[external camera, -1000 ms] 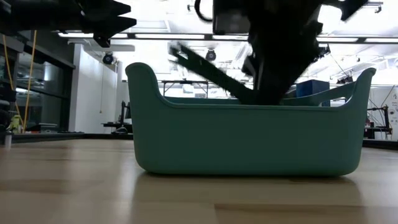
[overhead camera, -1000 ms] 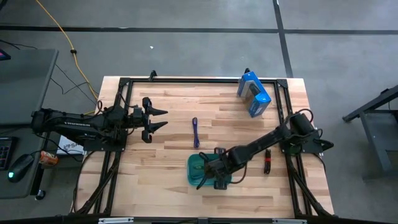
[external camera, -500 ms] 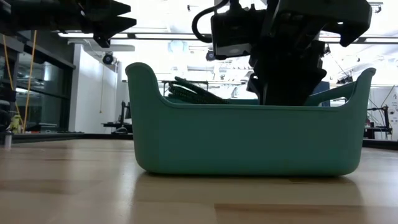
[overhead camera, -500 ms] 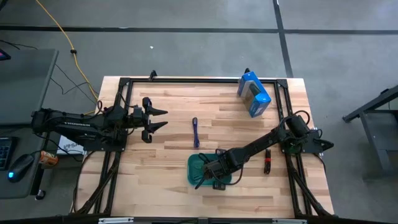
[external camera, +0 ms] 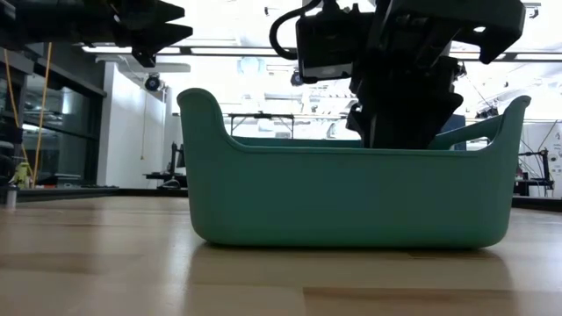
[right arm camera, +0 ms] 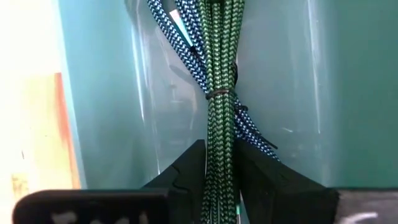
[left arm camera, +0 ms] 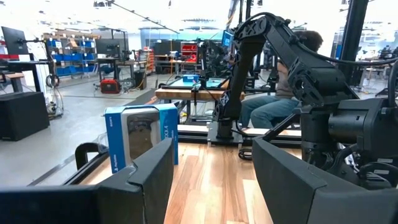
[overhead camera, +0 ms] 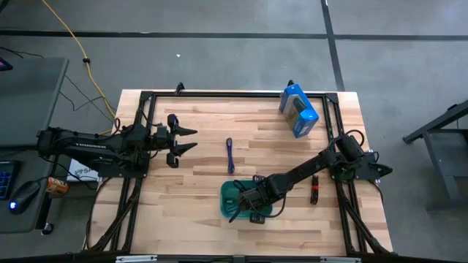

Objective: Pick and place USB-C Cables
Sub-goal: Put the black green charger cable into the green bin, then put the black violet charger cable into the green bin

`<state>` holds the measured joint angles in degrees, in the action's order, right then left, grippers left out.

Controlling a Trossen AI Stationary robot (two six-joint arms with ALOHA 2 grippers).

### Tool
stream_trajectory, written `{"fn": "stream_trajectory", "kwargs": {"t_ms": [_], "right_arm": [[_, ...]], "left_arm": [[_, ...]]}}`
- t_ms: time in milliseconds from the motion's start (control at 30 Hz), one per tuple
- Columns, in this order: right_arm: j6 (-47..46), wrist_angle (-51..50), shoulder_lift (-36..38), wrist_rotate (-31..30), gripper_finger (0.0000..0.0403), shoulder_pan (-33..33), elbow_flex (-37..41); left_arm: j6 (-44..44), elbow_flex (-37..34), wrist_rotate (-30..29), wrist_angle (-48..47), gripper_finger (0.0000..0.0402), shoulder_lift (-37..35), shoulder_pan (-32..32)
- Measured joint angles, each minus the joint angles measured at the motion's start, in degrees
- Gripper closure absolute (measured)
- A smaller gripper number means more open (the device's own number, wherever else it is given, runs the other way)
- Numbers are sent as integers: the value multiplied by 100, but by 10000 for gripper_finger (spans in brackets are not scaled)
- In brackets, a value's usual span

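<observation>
My right gripper [right arm camera: 221, 180] reaches down into the teal tub [overhead camera: 227, 191] near the table's near edge and is opening around the green cable [right arm camera: 217, 62]. A teal-blue cable [right arm camera: 180, 37] lies under the green one inside the tub. The purple-blue cable [overhead camera: 229, 155] lies flat on the table beyond the tub. The red-and-black cable [overhead camera: 314, 188] lies flat to the tub's right. My left gripper [overhead camera: 189, 139] is open and empty above the table's left side. In the low view the tub wall [external camera: 351, 197] hides the cables. My right gripper is letting go of the green cable between its two fingers, on the bundle's stretch just short of its tie band [right arm camera: 219, 134]. The fingers [right arm camera: 193, 171] slant down into the tub and lie along the bundle. The bundle's far part rests on the teal-blue cable and the tub's inside.
A blue box [overhead camera: 298, 109] stands at the table's far right. A dark frame [overhead camera: 146, 98] runs along the table's edges. Bare wood lies between the tub and my left gripper. A seated person [left arm camera: 273, 93] shows in the room beyond the table.
My right gripper has gone down into the tub with the green cable. The cable's free end stuck up slanting over the tub's rim, then sank, and is now below the rim.
</observation>
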<state>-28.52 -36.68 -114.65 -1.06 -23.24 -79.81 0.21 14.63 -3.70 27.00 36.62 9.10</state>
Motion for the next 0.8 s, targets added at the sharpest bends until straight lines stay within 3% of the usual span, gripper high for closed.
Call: {"fn": "stream_trajectory", "kwargs": {"t_ms": [200, 600, 800], "right_arm": [[-5, 10, 0, 109, 312, 0, 2], [187, 59, 0, -151, 199, 0, 4], [718, 26, 162, 44, 190, 7, 4]], "left_arm": [[-2, 0, 0, 0, 204, 2, -1], [-22, 0, 1, -2, 204, 2, 1], [-20, 0, 0, -4, 204, 0, 1]]}}
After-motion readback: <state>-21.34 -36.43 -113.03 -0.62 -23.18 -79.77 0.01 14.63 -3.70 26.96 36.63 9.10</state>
